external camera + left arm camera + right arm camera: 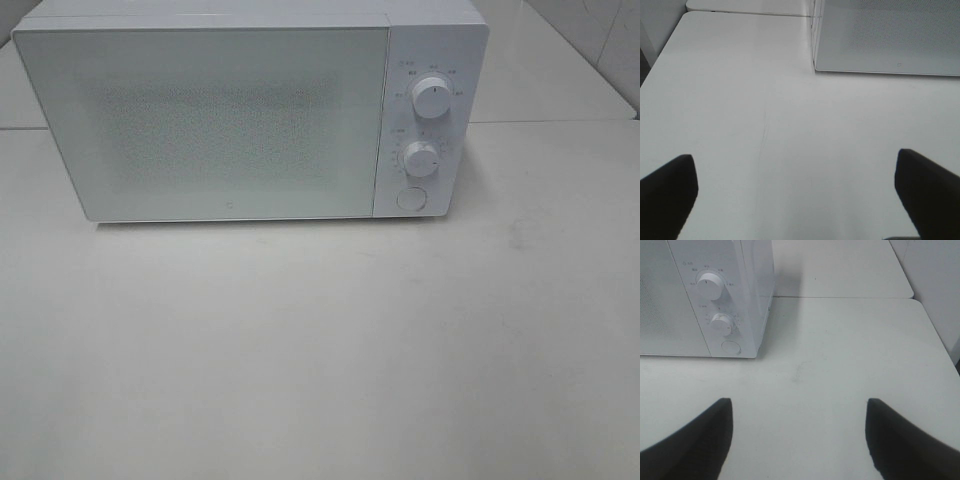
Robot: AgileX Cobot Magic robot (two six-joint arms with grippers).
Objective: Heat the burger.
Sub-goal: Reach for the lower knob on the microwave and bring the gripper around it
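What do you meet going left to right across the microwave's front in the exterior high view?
Microwave door → upper dial, lower dial and round button, stacked top to bottom on one control panel.

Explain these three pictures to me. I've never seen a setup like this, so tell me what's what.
This is a two-armed robot at a white table. One picture comes from a camera mounted high, facing a white microwave with its door shut, two knobs and a round button. The other two come from cameras on the arms' wrists. The dark shapes in them are each tool's two fingers: the left tool and the right tool, both open and holding nothing. No burger shows in any picture.
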